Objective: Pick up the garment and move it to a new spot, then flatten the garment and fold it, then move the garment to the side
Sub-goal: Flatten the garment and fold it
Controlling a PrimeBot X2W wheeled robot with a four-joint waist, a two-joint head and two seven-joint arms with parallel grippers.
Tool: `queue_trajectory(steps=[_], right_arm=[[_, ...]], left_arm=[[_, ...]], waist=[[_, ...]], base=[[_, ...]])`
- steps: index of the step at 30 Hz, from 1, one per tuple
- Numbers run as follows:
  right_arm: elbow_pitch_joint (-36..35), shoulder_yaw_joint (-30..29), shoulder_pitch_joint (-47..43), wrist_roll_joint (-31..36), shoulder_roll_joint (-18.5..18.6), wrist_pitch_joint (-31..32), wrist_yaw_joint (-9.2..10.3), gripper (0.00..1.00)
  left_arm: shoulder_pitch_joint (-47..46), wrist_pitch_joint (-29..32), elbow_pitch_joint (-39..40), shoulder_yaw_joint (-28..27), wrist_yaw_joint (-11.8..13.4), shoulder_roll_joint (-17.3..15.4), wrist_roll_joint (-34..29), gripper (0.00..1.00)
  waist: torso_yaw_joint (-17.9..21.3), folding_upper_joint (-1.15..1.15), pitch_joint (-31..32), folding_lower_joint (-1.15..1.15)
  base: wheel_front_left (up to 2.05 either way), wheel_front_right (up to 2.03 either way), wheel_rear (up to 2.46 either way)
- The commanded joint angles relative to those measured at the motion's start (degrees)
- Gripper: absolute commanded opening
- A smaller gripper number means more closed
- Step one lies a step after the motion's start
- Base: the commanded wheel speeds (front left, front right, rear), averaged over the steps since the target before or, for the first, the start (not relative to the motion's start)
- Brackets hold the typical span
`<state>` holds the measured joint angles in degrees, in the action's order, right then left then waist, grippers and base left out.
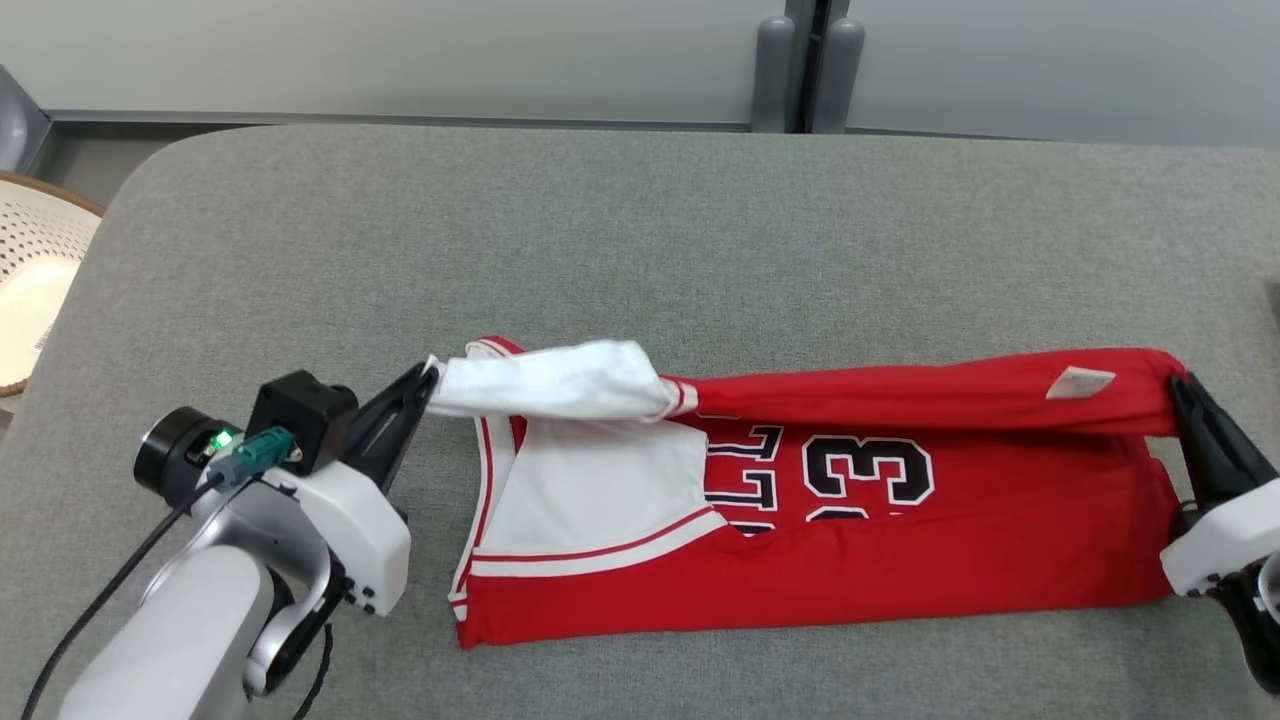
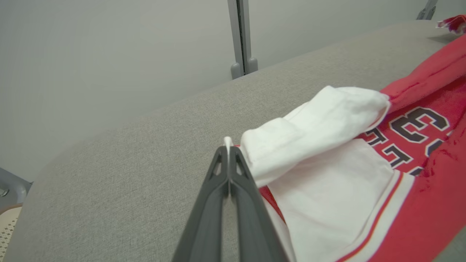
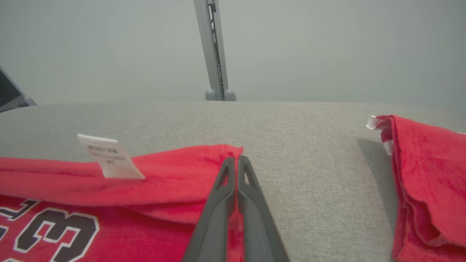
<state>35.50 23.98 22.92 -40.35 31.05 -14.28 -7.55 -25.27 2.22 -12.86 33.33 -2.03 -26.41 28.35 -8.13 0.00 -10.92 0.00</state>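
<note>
Grey fabric table (image 1: 640, 230), pale wall (image 1: 400, 50)

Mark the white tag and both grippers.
white tag (image 3: 109, 157), right wrist view, label's middle.
left gripper (image 2: 228, 148), left wrist view, between the jaw tips.
right gripper (image 3: 236, 160), right wrist view, between the jaw tips.

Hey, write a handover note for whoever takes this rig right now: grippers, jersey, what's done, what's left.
Left gripper: jaws shut on the jersey at its white end's far edge.
Right gripper: jaws shut on its red hem corner.
The jersey lies spread on the grey table, far edge lifted between the grippers.
Done: laid out flat. Left: finish the fold, move it aside.
A second red garment lies apart on the table.
</note>
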Motion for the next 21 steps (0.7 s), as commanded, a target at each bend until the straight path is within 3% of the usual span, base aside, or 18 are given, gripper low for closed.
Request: queue_trajectory(steps=[1,9,21], right_arm=[[-0.56,0.12,-1.0,-0.44,0.56,0.36,0.13,0.0],[-6.97,0.7,-8.55,-4.54,4.34,4.96,0.13,0.0],[-12.71,0.68,-15.57,-9.11,6.76,14.15,0.12,0.0]], left_arm=[[0.9,0.51,0.78,-0.04,0.45,-0.7,0.24,0.0],[8.37,8.37,10.31,2.22,1.7,-4.55,2.04,0.0],[13.3,17.34,12.75,4.72,1.82,-6.91,5.79,0.0]], waist=[[-0.33,0.0,0.57,0.0],[-0.63,0.0,2.22,0.0],[0.76,0.0,3.83,0.0]], base=[[0.0,0.0,0.0],[0.0,0.0,0.0],[0.0,0.0,0.0]])
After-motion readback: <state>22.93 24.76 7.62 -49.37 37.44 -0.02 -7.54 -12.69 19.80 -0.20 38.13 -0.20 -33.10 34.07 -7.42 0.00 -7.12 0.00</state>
